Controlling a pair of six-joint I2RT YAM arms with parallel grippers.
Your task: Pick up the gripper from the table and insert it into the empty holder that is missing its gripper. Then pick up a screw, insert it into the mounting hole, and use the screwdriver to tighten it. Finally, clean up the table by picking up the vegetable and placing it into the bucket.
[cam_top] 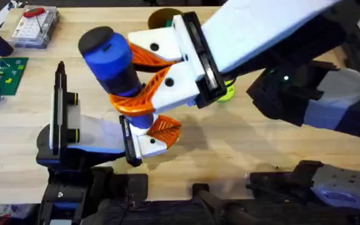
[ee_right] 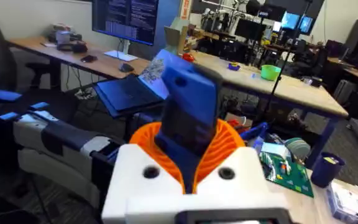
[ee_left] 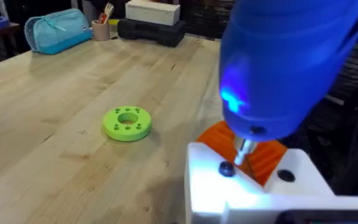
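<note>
The right gripper (cam_top: pixel 144 78) was clamped around the screwdriver (cam_top: pixel 112 61), its orange lattice fingers (cam_top: pixel 147 57) wrapped round the blue barrel, apparently so the tool would stay upright while driving. In the left wrist view the thin metal tip (ee_left: pixel 244 149) sat just beside a dark screw (ee_left: pixel 226 168) in the white block of the gripper (cam_top: pixel 161 131), which was seated in the holder (cam_top: pixel 83 134) on the end of the left arm. The bucket (cam_top: pixel 161 19) stood near twelve o'clock, partly hidden behind the arm. The left gripper was closed.
</note>
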